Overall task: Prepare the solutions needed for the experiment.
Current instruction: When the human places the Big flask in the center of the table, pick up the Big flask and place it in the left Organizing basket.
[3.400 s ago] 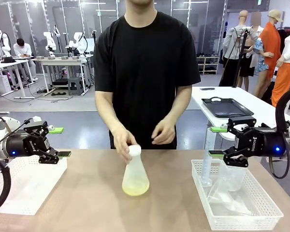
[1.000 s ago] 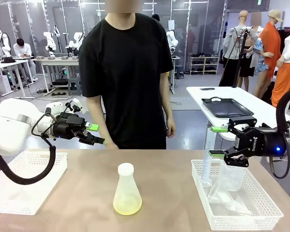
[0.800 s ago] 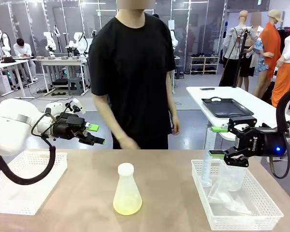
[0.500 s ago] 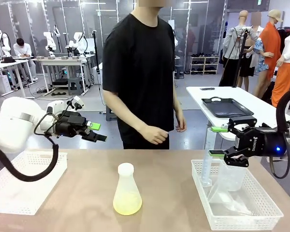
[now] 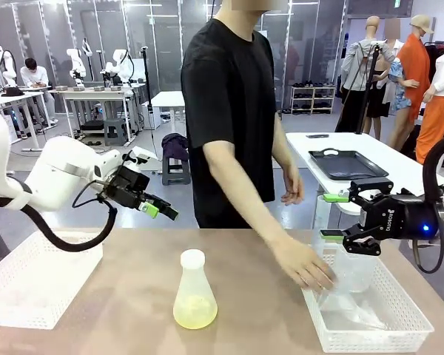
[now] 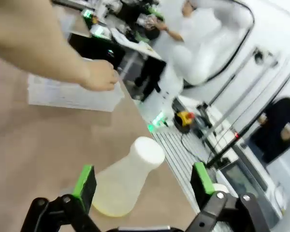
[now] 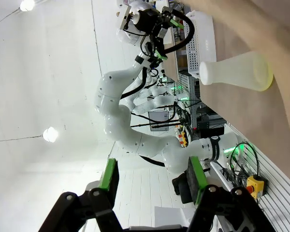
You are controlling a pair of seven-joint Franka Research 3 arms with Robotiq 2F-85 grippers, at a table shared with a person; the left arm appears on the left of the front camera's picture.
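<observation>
Pale yellow-green solutions [image 5: 194,314] sit in the flask [image 5: 193,290] mid-desk, left hand [image 5: 157,209] spread above, right hand [image 5: 334,217] spread and empty over the basket [image 5: 399,325]; mixing looks barely begun.

Flask [image 5: 193,293] stands on table [image 5: 133,310] between baskets [image 5: 29,277].

Bright, even indoor light fills the front view, with the person [image 5: 233,111] and the table [image 5: 133,296] crisp and only soft, faint shadows under the flask [image 5: 194,292]. The left wrist view is smeared with motion blur, the flask's [image 6: 123,179] outline soft and the person's hand [image 6: 100,75] fuzzy, lines bowing toward the edges. In the right wrist view, the pale wall blows out near-white and two round lamps [image 7: 50,134] glare, with wide-angle bending.
</observation>
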